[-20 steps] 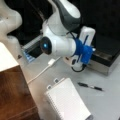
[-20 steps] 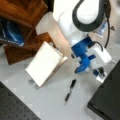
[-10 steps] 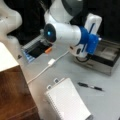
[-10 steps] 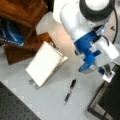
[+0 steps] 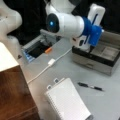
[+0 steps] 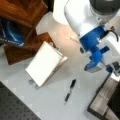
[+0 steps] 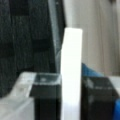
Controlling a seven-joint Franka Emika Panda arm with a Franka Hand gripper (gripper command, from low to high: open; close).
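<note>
The gripper (image 7: 71, 100) is clamped on an upright white slab (image 7: 72, 65), long axis running straight out between the fingers, right above the grey tray (image 5: 100, 63).

A flat white block (image 7: 71, 75) stood upright between the gripper (image 7: 71, 100) fingers, its narrow edge facing the wrist view, both dark pads (image 7: 46, 100) pressed against its faces. The gripper hung over the near edge of the grey metal tray (image 5: 105, 58). In a front view it sat just above the tray's (image 6: 101, 103) corner, its fingers hidden behind the blue mount.
</note>
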